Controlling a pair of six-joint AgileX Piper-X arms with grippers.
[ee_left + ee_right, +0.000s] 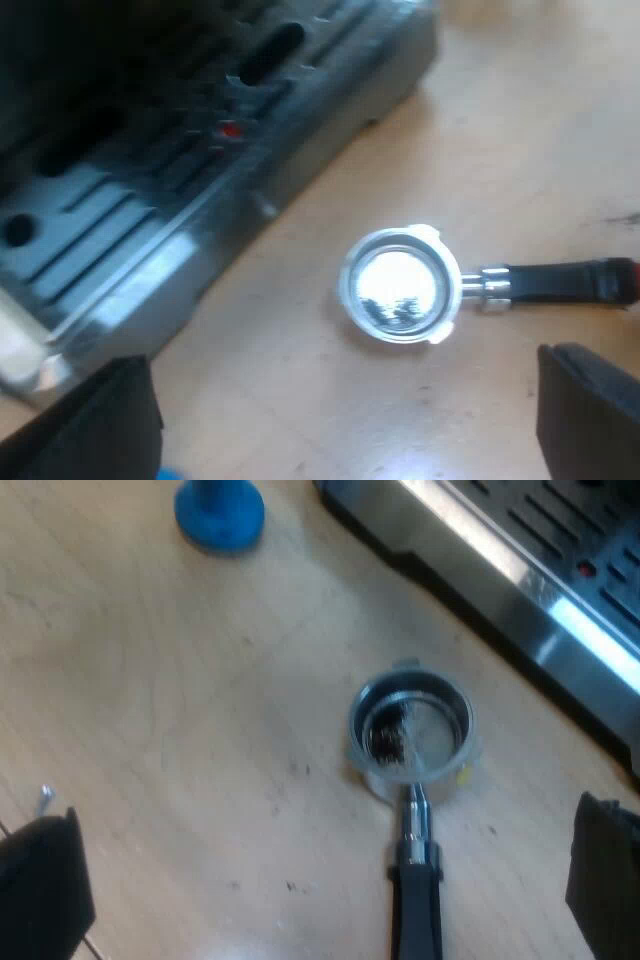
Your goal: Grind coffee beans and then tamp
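The round blue tamper (219, 515) is cut off above its base; the silver metal holder (462, 720) has its dark handle (415, 915) running out of view.

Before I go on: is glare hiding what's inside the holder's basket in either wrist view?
Left wrist view: strong glare whitens the basket floor of the metal holder, leaving just a dark patch readable near the rim. Right wrist view: the basket sits in shade, so dark specks inside show; a bright reflection streaks the front edge of the espresso machine.
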